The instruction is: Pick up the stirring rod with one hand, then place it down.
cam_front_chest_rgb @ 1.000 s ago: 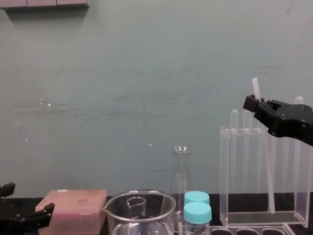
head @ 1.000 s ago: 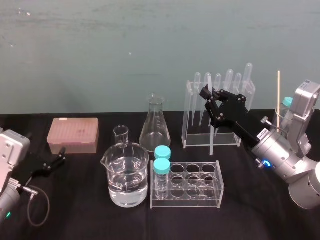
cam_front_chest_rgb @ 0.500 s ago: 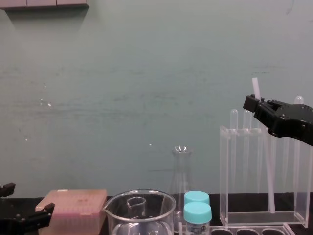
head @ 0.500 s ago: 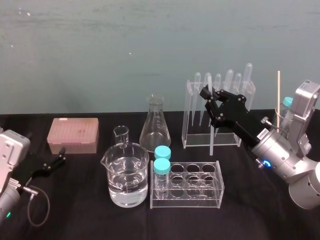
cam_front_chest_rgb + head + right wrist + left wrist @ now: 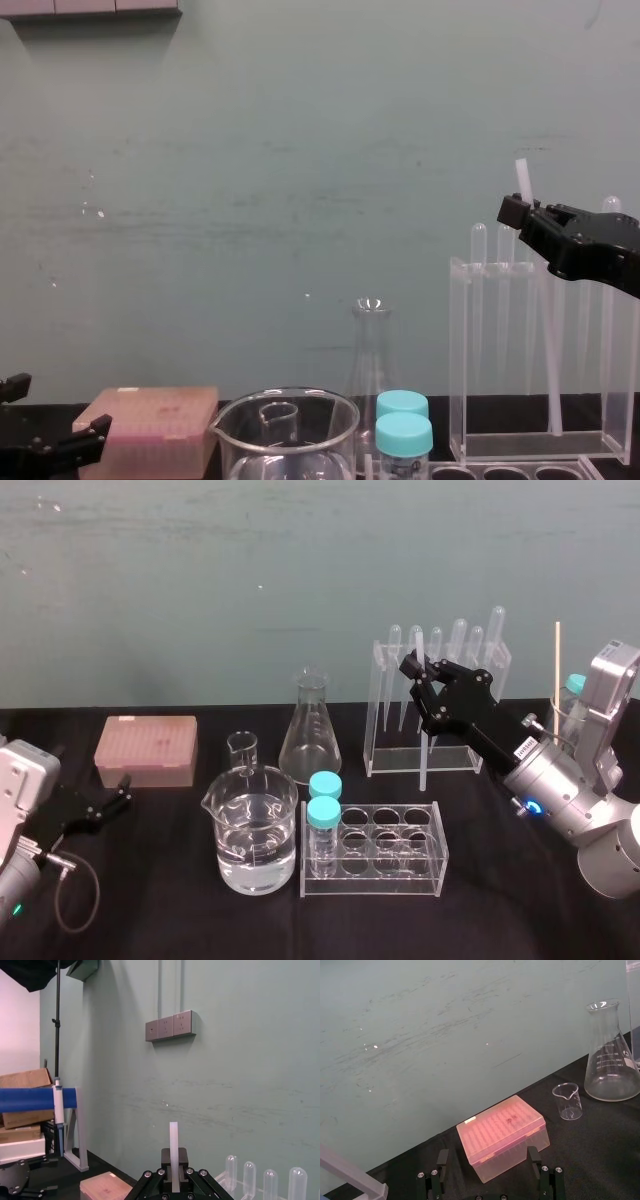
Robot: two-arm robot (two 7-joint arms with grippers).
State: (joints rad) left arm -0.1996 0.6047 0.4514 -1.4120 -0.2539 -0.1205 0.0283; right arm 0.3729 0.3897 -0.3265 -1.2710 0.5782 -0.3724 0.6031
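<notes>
Head view: right end effector [image 5: 417, 668] is clamped on the rod [image 5: 421, 742] near its top, jaws together w/ only the rod btwn them. Rod hangs about upright just in front of the rack [image 5: 385, 715], toward the back edge of the bench [image 5: 520, 910], right half. Its low end is in the air, clear of the bench. Left end effector [image 5: 120, 792] sits idle near the left edge. Left wrist view: its jaws stand apart, holding nothing, pink box [image 5: 502, 1135] just ahead. Right wrist view: rod rises straight up out of the closed jaws, grip looks centred. Chest view: rod leans slightly, crossing the rack front. Judgement: grasp made, pick-up step done. Next calls for lowering onto open bench.
</notes>
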